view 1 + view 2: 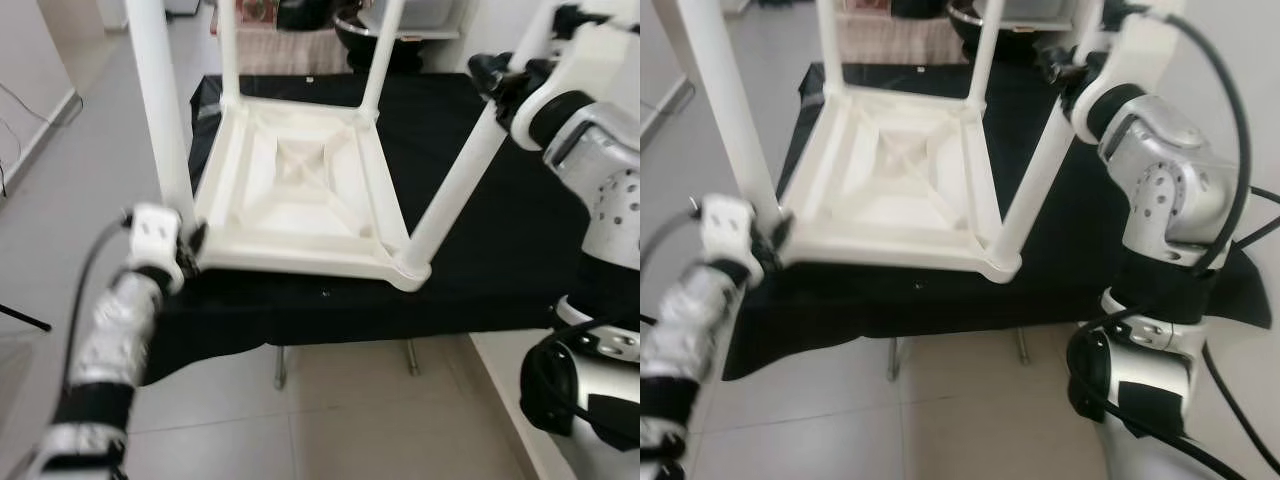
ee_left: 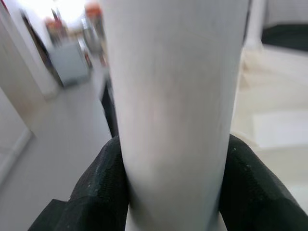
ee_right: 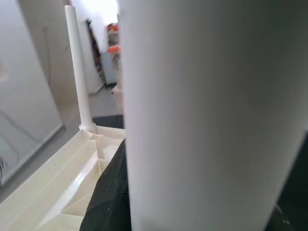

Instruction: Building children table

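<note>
A white plastic children's table [image 1: 300,190] is held upside down above a black cloth [image 1: 500,260], its four legs pointing up. My left gripper [image 1: 190,245] is shut around the near left leg [image 1: 160,110] just above its socket; the left wrist view has black fingers [image 2: 103,187] pressed to both sides of that leg [image 2: 173,110]. My right gripper [image 1: 497,85] is shut on the near right leg [image 1: 460,180], higher up its length. That leg [image 3: 211,115] slants outward, and one black finger [image 3: 108,202] shows beside it in the right wrist view.
The cloth covers a low stand with metal legs [image 1: 280,365] on a tiled floor. Behind the stand are a dark bowl [image 1: 360,30] and household clutter. A wall and a cable [image 1: 30,110] run along the left. My own body stands at the right edge.
</note>
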Controlling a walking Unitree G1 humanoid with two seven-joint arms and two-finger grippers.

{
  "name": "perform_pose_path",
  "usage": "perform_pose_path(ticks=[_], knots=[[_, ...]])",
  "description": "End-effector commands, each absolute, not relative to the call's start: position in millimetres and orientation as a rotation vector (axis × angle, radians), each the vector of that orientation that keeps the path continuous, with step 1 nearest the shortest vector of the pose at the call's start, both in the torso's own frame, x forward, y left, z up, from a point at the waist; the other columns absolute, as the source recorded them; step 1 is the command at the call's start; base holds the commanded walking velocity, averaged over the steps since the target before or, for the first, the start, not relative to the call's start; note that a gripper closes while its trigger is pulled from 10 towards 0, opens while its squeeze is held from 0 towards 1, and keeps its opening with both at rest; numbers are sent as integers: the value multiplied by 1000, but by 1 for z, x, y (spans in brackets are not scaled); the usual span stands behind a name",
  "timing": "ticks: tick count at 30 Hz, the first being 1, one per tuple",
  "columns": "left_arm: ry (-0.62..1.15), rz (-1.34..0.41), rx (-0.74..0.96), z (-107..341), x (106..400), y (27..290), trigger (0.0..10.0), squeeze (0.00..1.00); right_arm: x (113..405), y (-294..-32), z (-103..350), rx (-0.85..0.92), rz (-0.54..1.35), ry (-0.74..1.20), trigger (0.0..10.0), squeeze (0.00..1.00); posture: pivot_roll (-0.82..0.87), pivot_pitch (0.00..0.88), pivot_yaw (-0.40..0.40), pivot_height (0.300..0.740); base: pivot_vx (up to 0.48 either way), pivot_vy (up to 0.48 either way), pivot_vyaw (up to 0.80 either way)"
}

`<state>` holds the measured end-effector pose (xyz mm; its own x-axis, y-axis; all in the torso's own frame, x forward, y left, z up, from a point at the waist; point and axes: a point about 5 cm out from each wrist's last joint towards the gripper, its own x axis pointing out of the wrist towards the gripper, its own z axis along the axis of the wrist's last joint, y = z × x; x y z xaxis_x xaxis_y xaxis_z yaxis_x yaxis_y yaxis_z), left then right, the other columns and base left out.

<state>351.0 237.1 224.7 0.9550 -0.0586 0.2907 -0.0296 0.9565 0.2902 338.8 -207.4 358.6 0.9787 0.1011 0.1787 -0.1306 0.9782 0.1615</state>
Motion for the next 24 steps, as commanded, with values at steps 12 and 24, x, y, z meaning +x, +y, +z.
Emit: perform_pose_path(ticks=[12,24], knots=[[-858,47,533,428,321,253,0,0,375,-209,215,408,-184,318,10000,0,0,115,2,740,0,0,0],[-947,-90,638,501,327,204,275,0,380,-145,138,580,-277,562,10000,1000,41,127,42,740,0,0,0]])
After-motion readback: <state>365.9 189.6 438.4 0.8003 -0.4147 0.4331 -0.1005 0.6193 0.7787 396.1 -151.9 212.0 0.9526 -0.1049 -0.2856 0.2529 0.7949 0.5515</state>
